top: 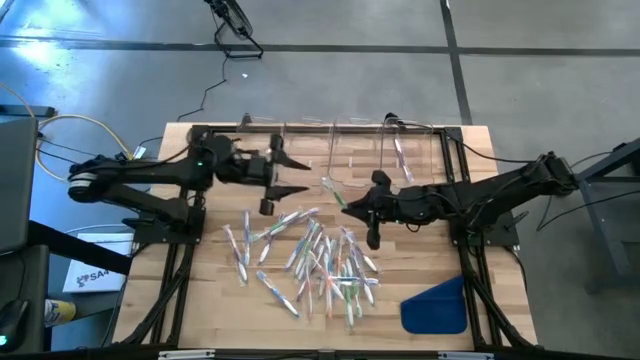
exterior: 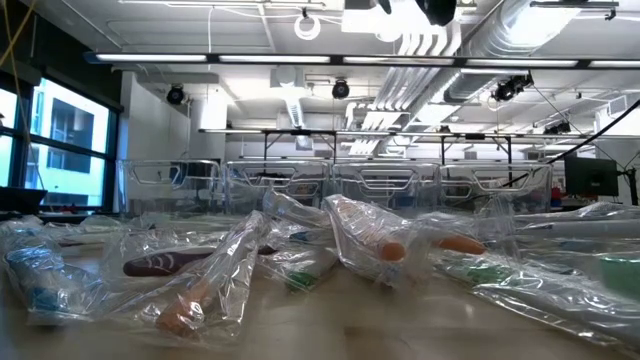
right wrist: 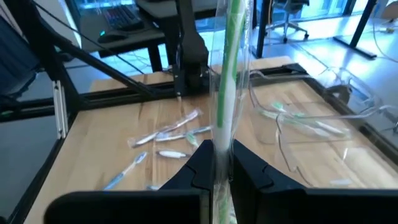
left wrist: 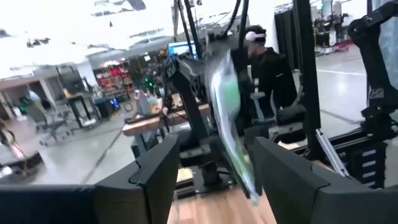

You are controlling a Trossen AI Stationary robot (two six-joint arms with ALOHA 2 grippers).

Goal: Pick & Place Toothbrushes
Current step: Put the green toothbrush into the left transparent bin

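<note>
The right gripper (top: 352,207) pinches a green toothbrush (right wrist: 227,81) at mid-table, its long axis standing out from the shut fingers toward the far-edge bins (top: 405,150), while the left gripper (top: 290,174), part open, moves toward it.

Toothbrushes (top: 318,258) are lying piled at the worktop's (top: 205,290) centre; a flat cloth piece (top: 436,306) is sitting lower right of them; clear bins (top: 352,150) are standing along the upper edge, one holding toothbrushes.
</note>
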